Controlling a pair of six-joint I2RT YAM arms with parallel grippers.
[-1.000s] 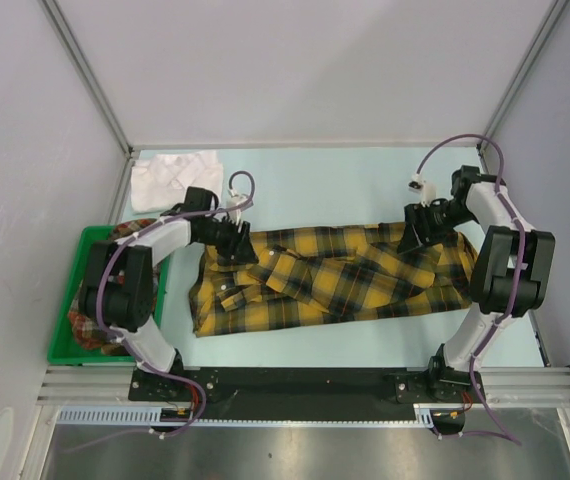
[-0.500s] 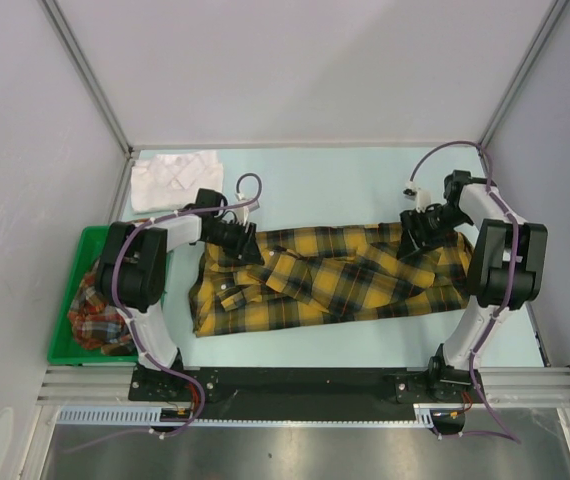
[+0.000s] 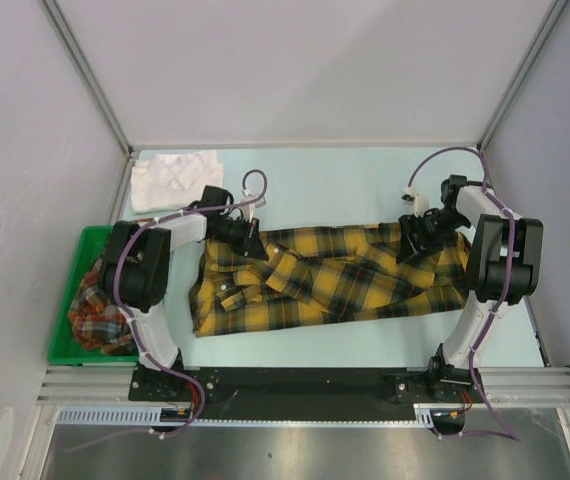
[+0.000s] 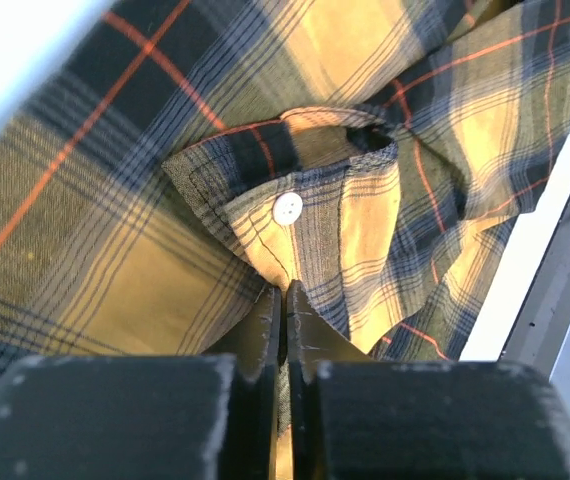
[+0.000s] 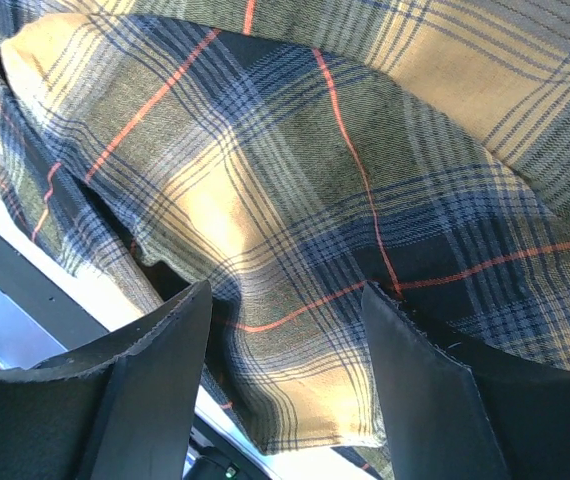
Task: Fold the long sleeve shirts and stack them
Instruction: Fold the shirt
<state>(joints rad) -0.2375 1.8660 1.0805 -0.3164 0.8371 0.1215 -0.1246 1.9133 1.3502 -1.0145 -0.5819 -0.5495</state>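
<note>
The yellow-and-black plaid shirt (image 3: 330, 278) lies spread across the middle of the table, partly folded lengthwise. My left gripper (image 3: 248, 243) sits at its far left edge and is shut on a fold of the plaid cloth near a white button (image 4: 287, 208). My right gripper (image 3: 412, 243) sits at the far right edge, open, its fingers (image 5: 155, 350) astride a hump of plaid cloth (image 5: 295, 260). The white shirt (image 3: 173, 178) lies crumpled at the far left corner. The red-orange plaid shirt (image 3: 95, 305) lies in the green bin (image 3: 65, 345).
The green bin stands off the table's left side beside the left arm. Grey walls close in the table at the back and both sides. The black rail with the arm bases (image 3: 295, 385) runs along the near edge.
Both grippers have shifted slightly along the shirt's far edge. The left arm's elbow has swung back from over the bin, uncovering the red-orange shirt. The shirt's far left edge looks unchanged.
</note>
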